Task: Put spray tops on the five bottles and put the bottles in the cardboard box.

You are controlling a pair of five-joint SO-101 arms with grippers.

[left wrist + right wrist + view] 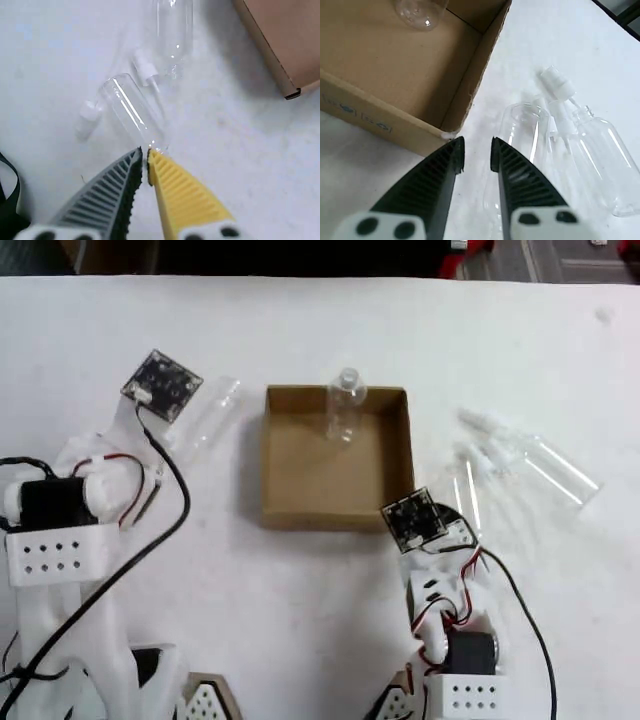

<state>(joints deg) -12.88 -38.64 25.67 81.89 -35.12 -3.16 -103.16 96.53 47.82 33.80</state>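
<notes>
At your left: left gripper (145, 156) closed empty, tips near a lying bottle (131, 111)
Right gripper (476, 150): slightly apart, beside cardboard box (370, 117)
Inside it: one clear bottle (345, 405)

The left tool (145, 152) pairs a ribbed grey finger (110, 192) with a ribbed yellow finger (182, 197). The right tool (476, 147) is ribbed black. Beside the right tool are a brown cardboard box (380, 65), clear plastic bottles (605, 150) and white spray tops (555, 80), all on a white desk (300, 620).
</notes>
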